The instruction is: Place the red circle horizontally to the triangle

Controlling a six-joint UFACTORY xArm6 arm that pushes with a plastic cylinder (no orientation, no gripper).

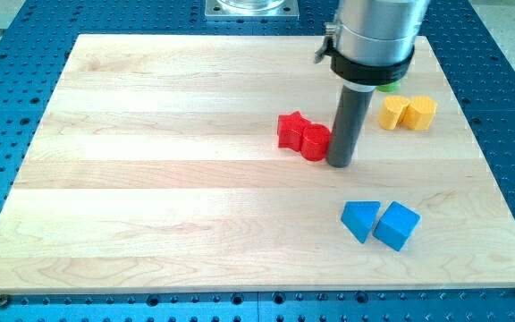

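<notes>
The red circle (315, 142) sits a little right of the middle of the wooden surface (150, 179), touching a red star (291, 130) on its left and far side, with the arm's rod standing just to its right, so that the tip (339, 165) looks to be touching or all but touching the circle's right edge. The blue triangle (360, 220) lies nearer and to the right, pressed against a blue cube (396, 225); two yellow blocks (408, 113) rest farther off at the right, and a sliver of green block (387, 87) shows behind the arm's collar, its shape hidden. There are no fingers on this rig, so nothing is clenched or released; the rod can only shove. The circle looks like a small, rigid, light piece, probably plastic or painted wood, that should slide easily on the smooth boards and not deform or break. Being round, it is likely to roll off the tip's line if pushed off-centre, so contact should go through its middle, on the side opposite the wanted travel. To bring it level with the triangle it likely needs pushing from its far edge toward the near side, and the star touching it may be dragged along or deflect it. No brand, label or writing can be read anywhere on the blocks, the boards or the arm.
</notes>
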